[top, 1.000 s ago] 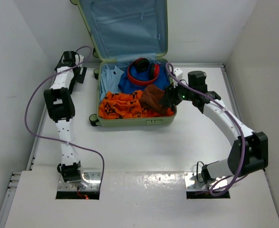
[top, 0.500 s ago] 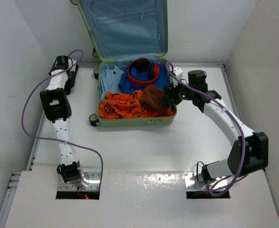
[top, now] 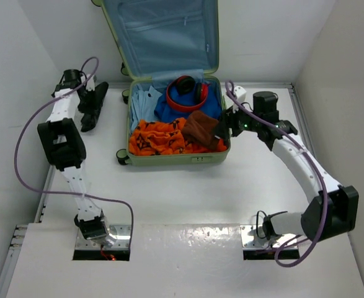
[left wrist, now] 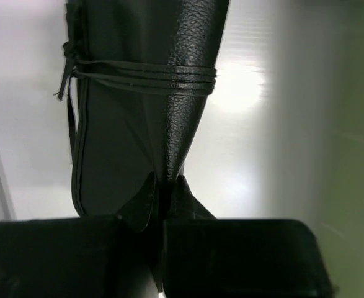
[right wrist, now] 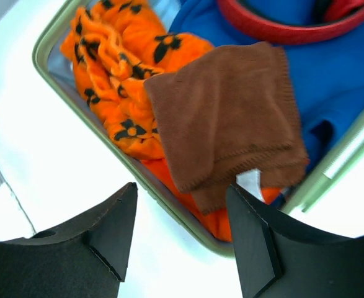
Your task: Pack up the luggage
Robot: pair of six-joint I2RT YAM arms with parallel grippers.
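— White worktop [top: 188, 186], white walls around it; where did the luggage [top: 178, 159] sit?

— Toward the far edge of the worktop, lid propped open against the back wall; it lay exactly where it had a second before, and nothing inside had shifted.

— What lay inside?

— Red headphones [top: 186, 93] on a blue garment [right wrist: 343, 81] at the back, a pale blue shirt [top: 143, 102] on the left, an orange patterned cloth [right wrist: 126, 68] across the front, and a brown cloth [right wrist: 225, 118] folded on top of it at the right.

— And the left hand [left wrist: 163, 189]?

— Pinched tight on the near end of a black leather case [top: 93, 107] bound with cord; a second earlier it was close by the luggage's rear left corner, and since then the hand had risen a little, staying beside that corner; whether the case touched the worktop I could not tell.

— The right hand [right wrist: 182, 189]?

— Spread wide and holding nothing; it had drawn back a little to the right, ending at the luggage's right rim, beside the brown cloth.
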